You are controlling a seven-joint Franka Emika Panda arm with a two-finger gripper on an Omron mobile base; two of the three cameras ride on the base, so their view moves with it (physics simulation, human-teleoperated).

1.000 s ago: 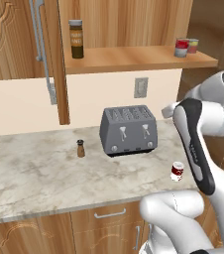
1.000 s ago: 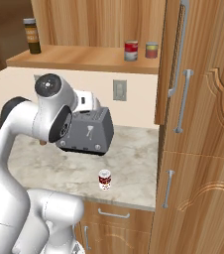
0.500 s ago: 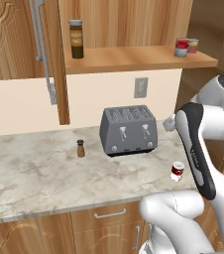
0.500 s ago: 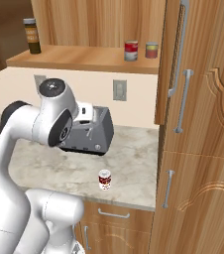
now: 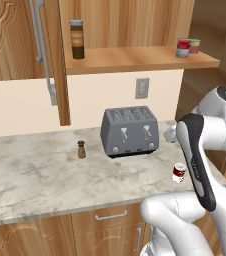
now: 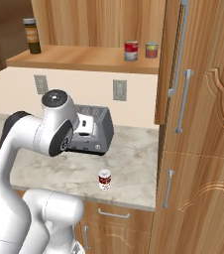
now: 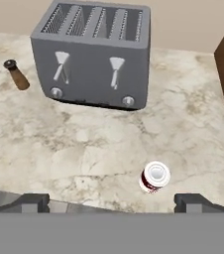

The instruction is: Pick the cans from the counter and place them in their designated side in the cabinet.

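On marbled counter [image 7: 84, 149] — squat cylindrical can [image 7: 155, 177]

Red-and-white can [image 7: 155, 177], silver top; beige marbled worktop [image 7: 84, 144]; grey toaster [image 7: 95, 54]; light-brown wooden cabinet [image 6: 198, 99].

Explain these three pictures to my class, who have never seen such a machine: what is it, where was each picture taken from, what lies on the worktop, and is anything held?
All three are computer-rendered. The white machine is a robot arm on a base that can drive. Two cameras ride behind it, left and right; the third sits on its hand, looking down along the gripper, whose two dark finger tips stand wide apart, holding nothing. On the beige stone counter stand a grey toaster, a small brown shaker and one red-and-white can. On the open cabinet's shelf above stand a tall dark jar, a red can and a greenish-yellow and red can.
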